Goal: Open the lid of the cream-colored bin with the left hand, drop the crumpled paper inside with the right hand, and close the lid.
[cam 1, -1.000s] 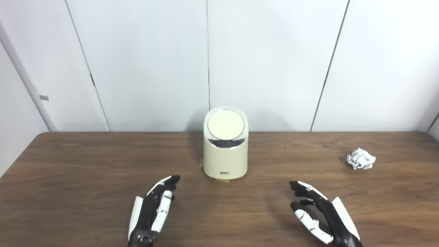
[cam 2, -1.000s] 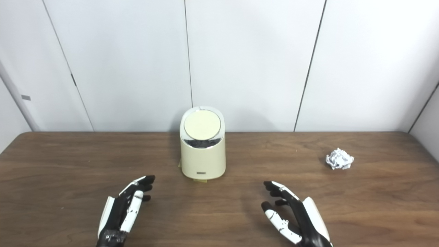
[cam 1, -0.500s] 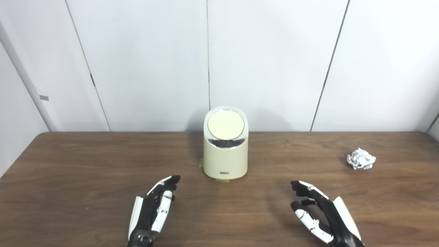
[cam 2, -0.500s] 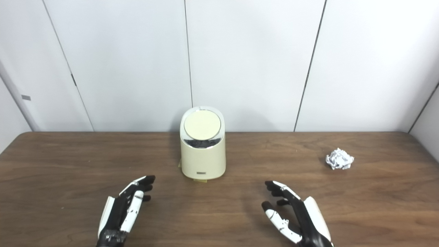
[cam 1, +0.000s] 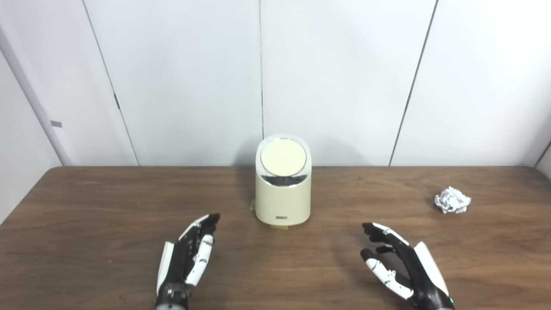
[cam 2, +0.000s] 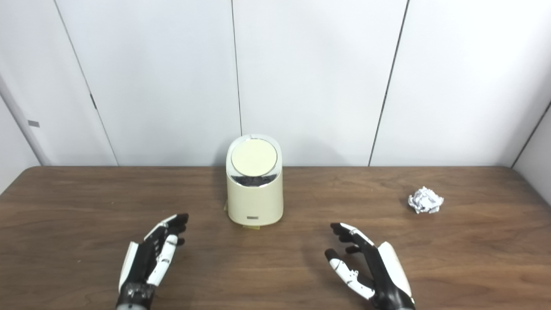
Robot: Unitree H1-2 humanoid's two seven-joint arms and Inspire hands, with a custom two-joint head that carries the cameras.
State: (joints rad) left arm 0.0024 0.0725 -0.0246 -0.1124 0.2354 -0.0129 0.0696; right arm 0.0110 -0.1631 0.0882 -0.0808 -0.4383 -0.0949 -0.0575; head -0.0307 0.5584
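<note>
Bin (cam 1: pixel 283 191) one, lid (cam 1: pixel 283 157) down, one crumpled paper (cam 1: pixel 452 202), left hand (cam 1: pixel 187 258) and right hand (cam 1: pixel 402 267) both empty, fingers spread.

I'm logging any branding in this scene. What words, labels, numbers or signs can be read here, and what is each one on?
Nothing here can be read.
Cream-colored bin: a small dark label low on its front, too small and blurred to read.
Lid: a faint mark at its back rim, not readable.
Wall: a small grey plate at the left, no text visible.
Crumpled paper: no readable print.
</note>
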